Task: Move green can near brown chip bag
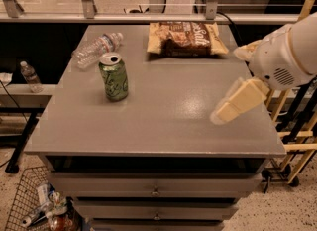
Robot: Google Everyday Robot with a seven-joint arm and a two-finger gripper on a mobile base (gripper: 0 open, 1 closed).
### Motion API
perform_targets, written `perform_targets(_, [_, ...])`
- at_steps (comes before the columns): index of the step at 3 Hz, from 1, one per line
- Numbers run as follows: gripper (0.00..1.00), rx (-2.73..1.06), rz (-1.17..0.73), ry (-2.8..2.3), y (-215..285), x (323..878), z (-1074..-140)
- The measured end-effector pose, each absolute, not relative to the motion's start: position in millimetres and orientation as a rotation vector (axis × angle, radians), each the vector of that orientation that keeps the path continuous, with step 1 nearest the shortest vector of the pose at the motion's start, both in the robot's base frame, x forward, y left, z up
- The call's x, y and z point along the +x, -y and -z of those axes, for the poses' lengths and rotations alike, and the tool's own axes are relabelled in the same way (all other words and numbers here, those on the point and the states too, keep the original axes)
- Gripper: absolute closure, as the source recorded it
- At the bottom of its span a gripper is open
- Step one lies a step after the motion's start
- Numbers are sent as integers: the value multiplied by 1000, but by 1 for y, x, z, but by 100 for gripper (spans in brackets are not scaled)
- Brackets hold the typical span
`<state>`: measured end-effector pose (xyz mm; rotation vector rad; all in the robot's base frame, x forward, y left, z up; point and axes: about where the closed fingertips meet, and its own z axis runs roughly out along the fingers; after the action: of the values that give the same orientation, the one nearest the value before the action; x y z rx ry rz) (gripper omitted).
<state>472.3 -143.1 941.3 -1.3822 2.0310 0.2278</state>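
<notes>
Grey table, drawers beneath. Clear plastic bottle lying on the table's far-left corner. Small bottle upright left of the table. Wire basket on the floor at the table's front-left.

The robot's arm ends in a bulbous white plastic wrist housing, smooth and rounded, with faint ring seams across its upper part. A round patch of small vent holes marks its lower face. A pale cream tab juts out beside it. The claw is a blocky, tapering, cream-yellow piece, above the right side of the grey worktop.
</notes>
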Motion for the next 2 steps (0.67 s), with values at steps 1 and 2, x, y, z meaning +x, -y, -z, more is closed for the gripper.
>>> perform_targets(1, [0, -1224, -361, -1983, 109, 477, -924])
perform_targets(2, [0, -1059, -412, -1968, 77, 480, -911])
